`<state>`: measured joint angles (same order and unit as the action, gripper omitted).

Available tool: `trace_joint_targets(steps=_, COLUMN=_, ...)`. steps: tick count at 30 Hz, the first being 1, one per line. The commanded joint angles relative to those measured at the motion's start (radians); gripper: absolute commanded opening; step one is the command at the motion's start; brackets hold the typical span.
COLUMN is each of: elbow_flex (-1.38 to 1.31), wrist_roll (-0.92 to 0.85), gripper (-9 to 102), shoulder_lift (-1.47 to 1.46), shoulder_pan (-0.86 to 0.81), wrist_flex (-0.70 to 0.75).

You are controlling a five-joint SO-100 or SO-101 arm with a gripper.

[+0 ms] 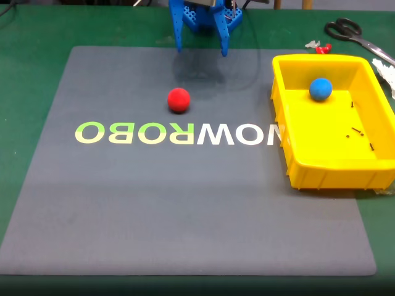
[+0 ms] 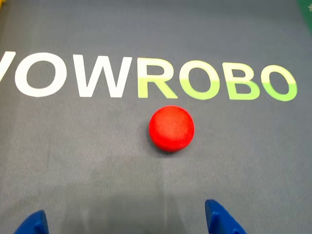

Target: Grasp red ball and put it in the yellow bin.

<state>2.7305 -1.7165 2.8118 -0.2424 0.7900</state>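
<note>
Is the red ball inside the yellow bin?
No, the red ball sits on the grey mat, apart from the yellow bin.

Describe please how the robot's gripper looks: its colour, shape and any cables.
The gripper is bright blue plastic with two tapering, pointed fingers. Its upper body shows a grid of small holes, and thin dark cables run behind it. In the wrist view both blue fingertips look matte.

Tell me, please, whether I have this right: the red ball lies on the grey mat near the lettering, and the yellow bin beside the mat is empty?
Not quite: the yellow bin is not empty. The fixed view shows a blue ball inside it. The red ball does lie on the grey mat near the lettering.
</note>
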Motion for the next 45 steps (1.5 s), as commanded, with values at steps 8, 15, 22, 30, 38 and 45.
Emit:
trace_joint_targets(steps=8, elbow_flex=-0.242, wrist_roll=-0.023, gripper=37, shoulder_lift=-0.454, shoulder_pan=-0.029, wrist_flex=-0.187)
trace_joint_targets(steps=15, elbow_flex=-0.411, wrist_roll=-0.011, gripper=37, shoulder_lift=-0.699, shoulder_pan=-0.037, wrist_flex=-0.222)
trace_joint_targets(steps=22, elbow_flex=-0.52, wrist_roll=-0.023, gripper=37, shoulder_lift=-0.87, shoulder_pan=-0.051, wrist_flex=-0.236)
trace_joint_targets(steps=30, elbow_flex=-0.621, wrist_roll=-0.02, gripper=36, shoulder_lift=-1.023, shoulder_pan=-0.061, wrist_flex=-0.25)
trace_joint_targets(steps=38, elbow_flex=-0.663, wrist_roll=-0.028, gripper=33, shoulder_lift=-1.112, shoulder_pan=-0.063, wrist_flex=-0.267)
trace_joint_targets(steps=45, elbow_flex=-0.695, wrist_roll=-0.031, gripper=33, shoulder_lift=-1.183, shoulder_pan=-0.058, wrist_flex=-0.29)
